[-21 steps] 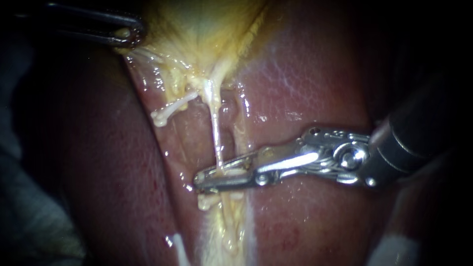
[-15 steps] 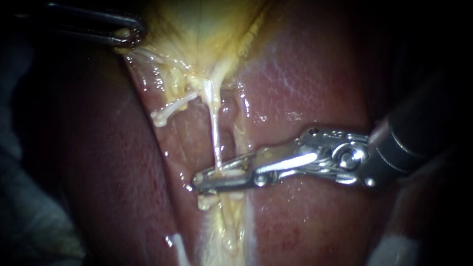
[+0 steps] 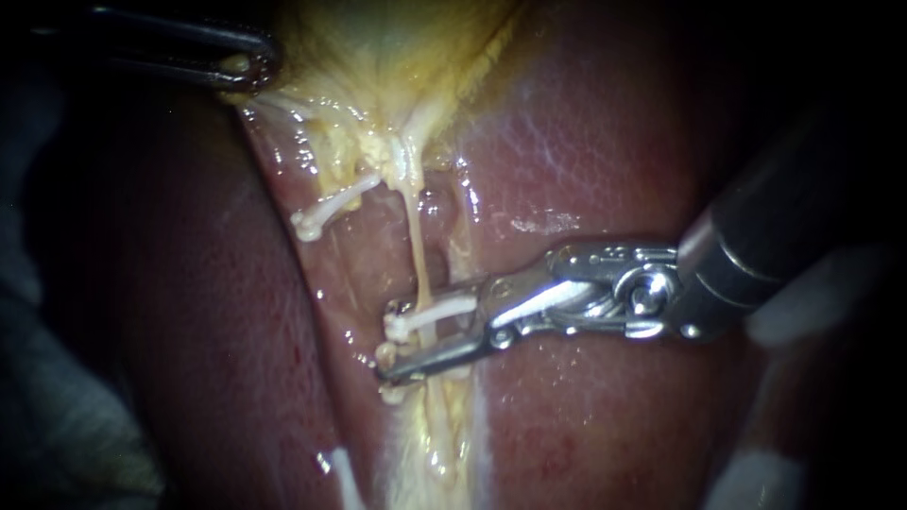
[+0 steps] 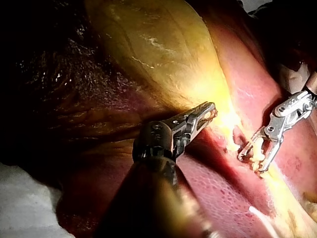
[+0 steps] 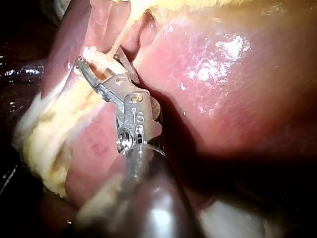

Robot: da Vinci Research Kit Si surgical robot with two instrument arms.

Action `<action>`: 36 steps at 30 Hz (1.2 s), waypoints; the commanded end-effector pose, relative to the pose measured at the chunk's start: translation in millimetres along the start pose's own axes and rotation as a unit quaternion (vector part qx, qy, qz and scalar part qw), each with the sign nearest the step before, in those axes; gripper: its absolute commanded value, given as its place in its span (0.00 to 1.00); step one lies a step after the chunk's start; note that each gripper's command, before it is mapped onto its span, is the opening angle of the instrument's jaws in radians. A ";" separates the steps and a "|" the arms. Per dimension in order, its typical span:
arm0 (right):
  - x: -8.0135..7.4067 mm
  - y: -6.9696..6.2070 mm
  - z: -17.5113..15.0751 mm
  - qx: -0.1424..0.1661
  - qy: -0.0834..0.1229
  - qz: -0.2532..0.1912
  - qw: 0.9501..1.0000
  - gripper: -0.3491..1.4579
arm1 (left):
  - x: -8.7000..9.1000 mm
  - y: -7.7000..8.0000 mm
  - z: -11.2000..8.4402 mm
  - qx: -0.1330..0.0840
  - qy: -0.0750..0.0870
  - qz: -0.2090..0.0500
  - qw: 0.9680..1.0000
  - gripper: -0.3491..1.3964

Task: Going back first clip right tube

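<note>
Up at the far left, the left instrument (image 3: 248, 64) has its hand clamped on a fold of the gallbladder (image 3: 378, 57), keeping everything stretched. Next along, a short tube stub (image 3: 350, 196) carries its own clip (image 3: 312, 222). Then the right tube (image 3: 419, 255), thin and taut, has a white clip (image 3: 439, 314) across it low down. The right instrument (image 3: 397, 342) has its hand apart around that clip, on the liver (image 3: 586, 151).

Honestly the worry is the exit: if the lower half snags the clip or tube while backing out, it could drag the clip off or tear the tube, especially under this tension.

Half a second ago that hand was squeezed together on the tube, with the clip partly showing.
</note>
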 end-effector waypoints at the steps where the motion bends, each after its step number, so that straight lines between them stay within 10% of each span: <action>1: 0.1 0.1 -0.2 -0.003 0.001 -0.002 1.000 0.46 | 0.0 0.0 0.0 0.000 0.000 0.000 1.000 0.00; 27: -0.6 -3.9 -14.4 -0.087 0.013 -0.153 0.984 0.47 | -0.1 0.0 0.0 0.000 0.000 0.000 1.000 0.00; 36: 0.3 -4.4 -15.3 -0.085 0.013 -0.156 0.984 0.47 | -2.4 -1.0 3.8 0.003 -0.002 0.008 1.000 0.00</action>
